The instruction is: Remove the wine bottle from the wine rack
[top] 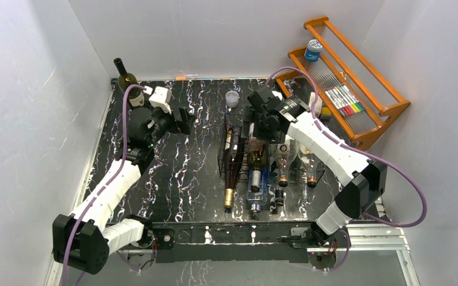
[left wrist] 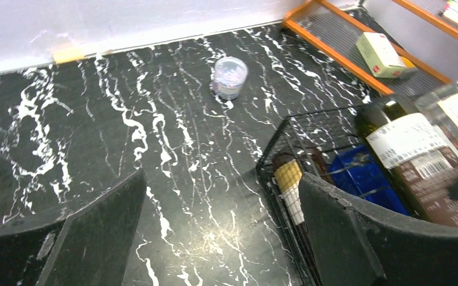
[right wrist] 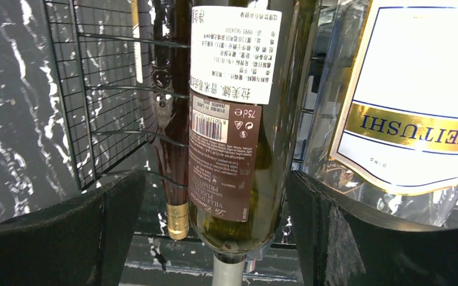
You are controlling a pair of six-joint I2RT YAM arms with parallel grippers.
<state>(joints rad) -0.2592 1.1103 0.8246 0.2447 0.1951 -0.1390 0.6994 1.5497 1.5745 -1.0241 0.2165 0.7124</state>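
The black wire wine rack point(top: 223, 150) lies mid-table with several bottles lying in it. A green wine bottle point(top: 256, 156) with a white and brown label lies in a cradle. In the right wrist view this bottle point(right wrist: 232, 107) lies between my right gripper's point(right wrist: 214, 196) open fingers, with the rack's mesh point(right wrist: 95, 89) to the left. My right gripper point(top: 256, 121) hovers over the rack's far end. My left gripper point(top: 183, 123) is open and empty left of the rack; its view shows the rack corner point(left wrist: 286, 128) and a gold-capped bottle point(left wrist: 289, 174).
A dark bottle point(top: 232, 170), a blue-labelled bottle point(top: 256, 193) and two clear bottles point(top: 284, 161) lie alongside. A green bottle point(top: 126, 80) stands upright at the back left. A small clear cup point(top: 232, 98) sits behind the rack. An orange wooden shelf point(top: 358, 89) stands back right.
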